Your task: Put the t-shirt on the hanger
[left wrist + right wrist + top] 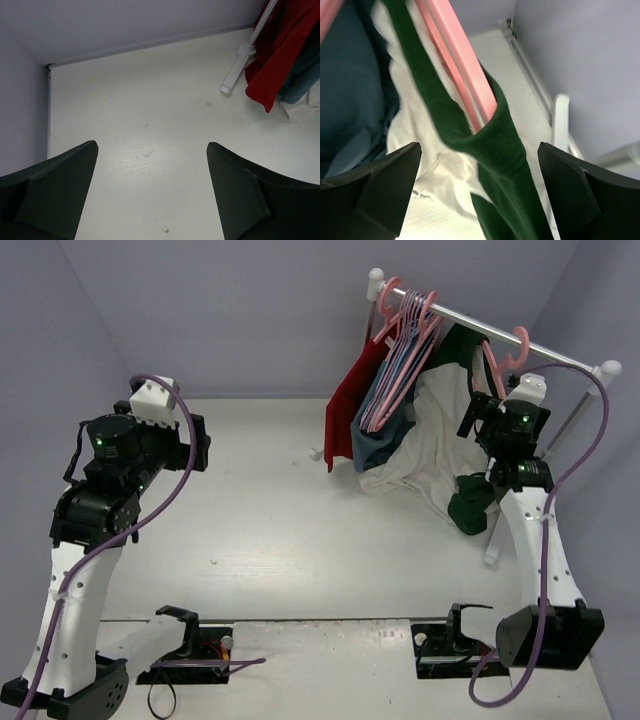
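T-shirt [505, 135] hangs by its green neck on the pink hanger [465, 65], near the far right corner of the bench [260, 520]. Right hand [479, 147] is wide apart, holding nothing; left hand [152, 145] too. Back the right hand away slowly so nothing snags.

Ribbed cloth t-shirt [506, 134], smooth plastic hanger [460, 55]

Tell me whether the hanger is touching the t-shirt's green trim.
Touching. The right wrist view shows the pink hanger passing under the t-shirt at its green trim, which drapes right over it.
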You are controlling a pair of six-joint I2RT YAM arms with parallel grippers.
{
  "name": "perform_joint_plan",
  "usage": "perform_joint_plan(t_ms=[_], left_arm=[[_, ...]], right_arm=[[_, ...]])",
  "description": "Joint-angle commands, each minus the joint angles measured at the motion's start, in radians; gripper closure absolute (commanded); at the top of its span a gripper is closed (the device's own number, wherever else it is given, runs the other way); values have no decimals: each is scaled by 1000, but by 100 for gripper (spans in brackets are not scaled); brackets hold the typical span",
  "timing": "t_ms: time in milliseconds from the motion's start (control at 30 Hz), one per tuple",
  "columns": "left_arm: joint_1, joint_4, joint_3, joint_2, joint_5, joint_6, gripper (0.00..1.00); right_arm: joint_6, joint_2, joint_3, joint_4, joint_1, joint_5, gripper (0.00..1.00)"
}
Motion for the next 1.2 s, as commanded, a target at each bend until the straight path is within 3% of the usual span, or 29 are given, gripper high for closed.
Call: perform_joint_plan(t_ms=[0,333,600,967,1167], left_arm=[[-6,41,99,-9,-22,5,14],[-33,-6,122,-66,-92,66,14],[-82,-24,-49,-208,-272,85,13],[-125,-42,-289,-434,-415,45,13],[-125,-57,-268,-407,-421,44,13]], right_arm=[[-68,-181,52,52,8,-21,0],[-104,-532,-56,43,100,5,0],[-150,-817,-166,-3,114,21,0],[-122,-813,-96,-126,125,112,0],[-89,-824,-103,-127,130,137,0]])
